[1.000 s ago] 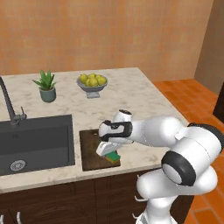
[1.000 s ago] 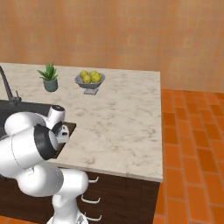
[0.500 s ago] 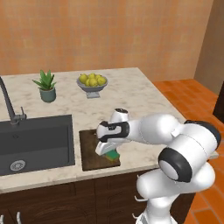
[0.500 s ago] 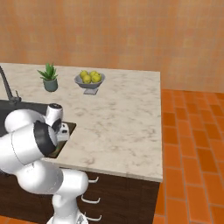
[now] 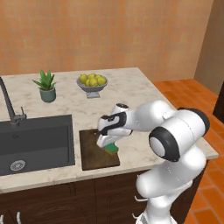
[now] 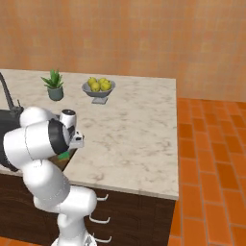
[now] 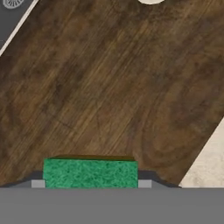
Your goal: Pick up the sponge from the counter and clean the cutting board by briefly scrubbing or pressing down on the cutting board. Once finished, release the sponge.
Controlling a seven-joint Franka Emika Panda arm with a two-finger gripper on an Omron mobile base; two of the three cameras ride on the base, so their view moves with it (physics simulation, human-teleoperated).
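Note:
The dark brown cutting board (image 5: 94,153) lies on the beige counter (image 5: 131,94) just right of the sink. My gripper (image 5: 109,143) points down over the board's right part and is shut on the sponge (image 5: 113,149), a small green block with a yellow layer. In the hand view the sponge's green face (image 7: 89,173) sits between the two fingertips (image 7: 38,183), close above the board's wood grain (image 7: 109,87). The board's small hole (image 7: 151,1) shows at the top edge. From the right, a sliver of green sponge (image 6: 64,155) peeks out behind my arm.
A dark grey sink (image 5: 35,140) with a faucet (image 5: 11,107) lies left of the board. A potted plant (image 5: 46,85) and a bowl of lemons (image 5: 92,82) stand at the back. The counter's right edge (image 5: 205,146) is near my arm.
The hand has shifted slightly across the board with the sponge still in its grip. The board and everything else stay where they were.

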